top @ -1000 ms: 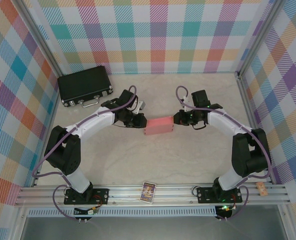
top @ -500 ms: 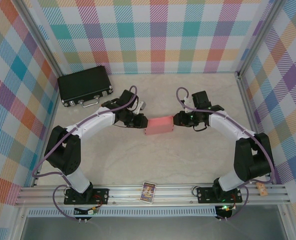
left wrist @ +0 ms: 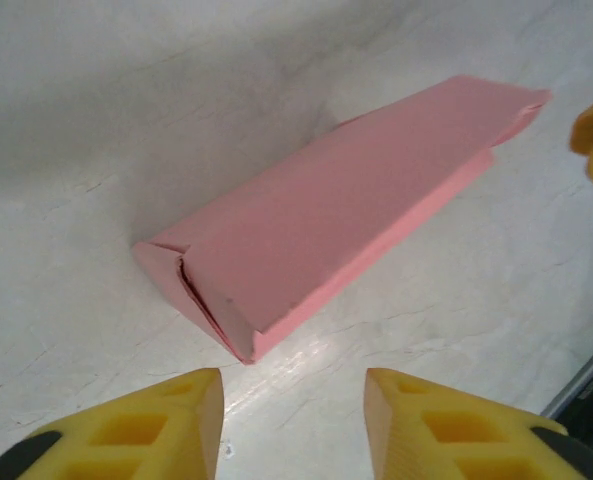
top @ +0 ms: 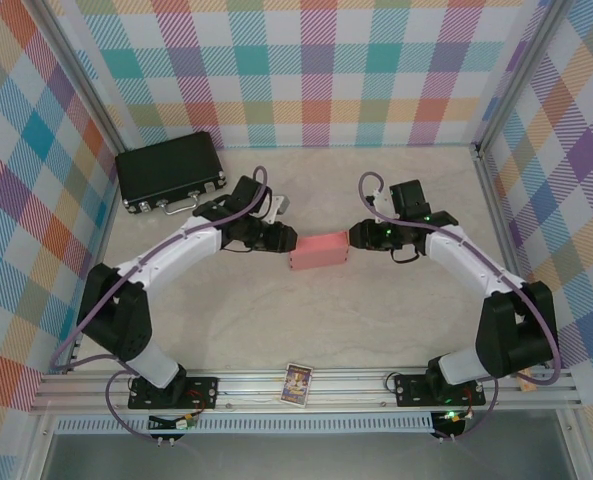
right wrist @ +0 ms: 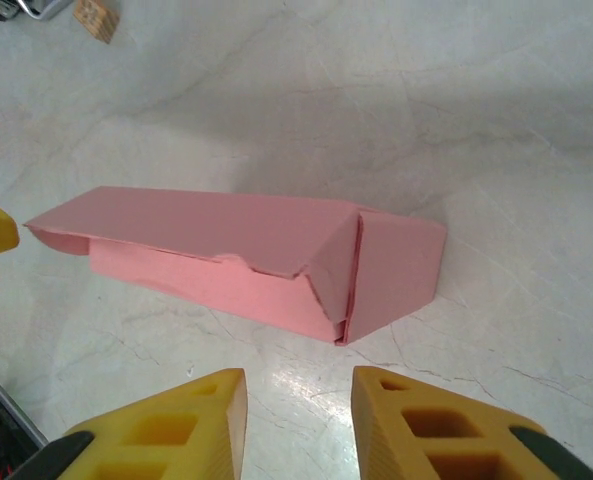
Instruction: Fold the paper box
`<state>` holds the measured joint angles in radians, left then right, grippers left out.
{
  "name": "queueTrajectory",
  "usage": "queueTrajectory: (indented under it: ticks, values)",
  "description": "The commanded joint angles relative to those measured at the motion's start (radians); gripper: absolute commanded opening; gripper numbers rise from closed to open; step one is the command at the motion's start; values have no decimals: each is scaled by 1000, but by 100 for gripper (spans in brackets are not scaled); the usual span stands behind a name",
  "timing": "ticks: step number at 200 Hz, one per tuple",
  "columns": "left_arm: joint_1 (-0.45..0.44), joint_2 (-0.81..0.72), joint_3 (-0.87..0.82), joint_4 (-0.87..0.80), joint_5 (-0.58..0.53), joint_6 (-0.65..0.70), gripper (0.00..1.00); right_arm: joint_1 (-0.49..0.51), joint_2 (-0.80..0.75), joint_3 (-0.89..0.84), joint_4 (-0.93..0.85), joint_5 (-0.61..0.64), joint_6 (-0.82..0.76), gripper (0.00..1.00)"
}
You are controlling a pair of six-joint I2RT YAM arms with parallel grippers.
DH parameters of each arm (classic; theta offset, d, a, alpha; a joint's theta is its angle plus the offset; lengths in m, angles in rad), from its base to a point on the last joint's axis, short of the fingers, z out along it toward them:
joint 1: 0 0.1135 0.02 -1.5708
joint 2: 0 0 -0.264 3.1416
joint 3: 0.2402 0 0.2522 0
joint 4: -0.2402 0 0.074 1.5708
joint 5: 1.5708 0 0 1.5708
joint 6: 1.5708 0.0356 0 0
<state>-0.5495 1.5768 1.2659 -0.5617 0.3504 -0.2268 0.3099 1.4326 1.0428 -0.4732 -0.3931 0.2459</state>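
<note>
Salmon-pink paper box [top: 317,250], folded into a long low block, lying on the pale marbled table [top: 306,320] directly between the two end effectors. At one short end the left gripper [top: 287,240], at the opposite end the right gripper [top: 355,236], both pointed inward at it. Seen from the left wrist: jaws parted, yellow fingers [left wrist: 136,435] with bare table between them, clasping nothing; box just ahead of the tips and apart from them, its near end flaps tucked in with a thin seam showing. Seen from the right wrist: same story, fingers [right wrist: 446,430] spread and empty, box just beyond the tips, near end closed by a folded flap, long top panel lifted slightly along its edge toward the far end (interior hidden, contents impossible to tell). Well away from the left gripper, off to its far outer side by the wall, a black hard case [top: 169,170], lid down, metal latches on its front edge, inside unseen. Well back from both grippers, on the front rail between the arm bases, a small illustrated card [top: 297,383].
</note>
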Motion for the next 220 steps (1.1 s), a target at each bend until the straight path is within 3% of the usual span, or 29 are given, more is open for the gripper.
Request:
queueTrajectory:
  ticks: [1,41,71,220]
  values:
    - [-9,-78,-30,55,21,8,49,1,-23,46,-4,-4,-10,37]
    - [6,-67,-18,81,-91,-102,54,-1,35,118,-3,-6,15,46]
    - [16,-16,-4,87,-93,-167,55,0,93,162,-12,4,30,51]
    - [17,69,6,115,-109,-218,57,2,203,166,-26,-31,25,47]
